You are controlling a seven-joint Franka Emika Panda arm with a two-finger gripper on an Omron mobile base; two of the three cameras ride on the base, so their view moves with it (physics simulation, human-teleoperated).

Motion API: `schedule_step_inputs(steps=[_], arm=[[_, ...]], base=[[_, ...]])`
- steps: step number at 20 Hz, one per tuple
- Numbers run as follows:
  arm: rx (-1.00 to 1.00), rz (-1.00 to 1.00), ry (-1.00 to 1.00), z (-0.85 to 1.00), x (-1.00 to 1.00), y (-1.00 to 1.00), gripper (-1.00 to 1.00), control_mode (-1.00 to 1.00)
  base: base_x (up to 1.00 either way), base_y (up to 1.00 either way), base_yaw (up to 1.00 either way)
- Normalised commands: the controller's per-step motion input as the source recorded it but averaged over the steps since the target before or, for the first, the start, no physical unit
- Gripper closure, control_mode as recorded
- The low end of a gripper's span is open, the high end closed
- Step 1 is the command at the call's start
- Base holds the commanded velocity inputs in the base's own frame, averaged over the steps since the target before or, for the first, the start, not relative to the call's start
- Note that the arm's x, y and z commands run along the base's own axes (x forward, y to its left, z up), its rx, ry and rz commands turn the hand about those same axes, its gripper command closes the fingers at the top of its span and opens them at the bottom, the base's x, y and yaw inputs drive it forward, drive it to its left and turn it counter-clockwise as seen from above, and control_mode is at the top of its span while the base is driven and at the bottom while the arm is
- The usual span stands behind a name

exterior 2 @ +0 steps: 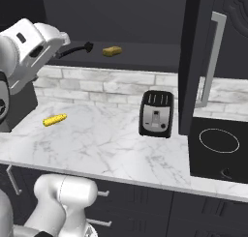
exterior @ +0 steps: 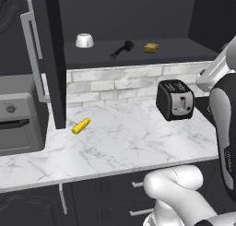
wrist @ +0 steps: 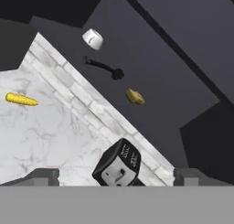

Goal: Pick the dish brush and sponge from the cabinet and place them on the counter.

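Note:
The cabinet [exterior: 184, 52] stands with its doors swung wide. On its dark shelf lies the black dish brush [exterior: 122, 49] [wrist: 104, 67], and the yellow-tan sponge [exterior: 151, 47] [exterior 2: 112, 51] [wrist: 135, 97] sits just to its right. From the right base view, the dish brush [exterior 2: 78, 48] pokes out from behind my white forearm. My gripper [wrist: 117, 177] is open and holds nothing; its fingertips [wrist: 43, 176] stand far apart. It hangs well short of the shelf, over the white marble counter [exterior: 115, 146] [exterior 2: 97, 144].
A white bowl [exterior: 84, 40] [wrist: 93, 39] sits on the shelf left of the brush. A black toaster [exterior: 175, 99] [exterior 2: 156, 113] and a yellow corn cob [exterior: 81, 125] [exterior 2: 54, 119] are on the counter. Open doors [exterior: 48, 59] [exterior 2: 196, 62] flank the shelf. A cooktop [exterior 2: 220, 144] lies at the right.

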Motion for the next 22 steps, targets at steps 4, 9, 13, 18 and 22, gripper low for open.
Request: schedule_step_inputs(steps=[4,9,13,18,22], arm=[[0.12,-0.07,0.0,0.0,0.06,-0.1,-1.0,-1.0],[0.06,-0.27,-0.03,0.0,0.06,0.0,-1.0,-1.0],[0.08,-0.34,-0.11,-0.03,0.08,0.01,-1.0,-1.0],[0.28,-0.16,-0.01,0.0,0.03,-0.26,-1.0,-1.0],[0.3,0.0,0.0,0.0,0.0,-0.45,-1.0,-1.0]], base=[[0.0,0.0,0.0],[0.0,0.0,0.0],[0.0,0.0,0.0],[0.0,0.0,0.0],[0.0,0.0,0.0]])
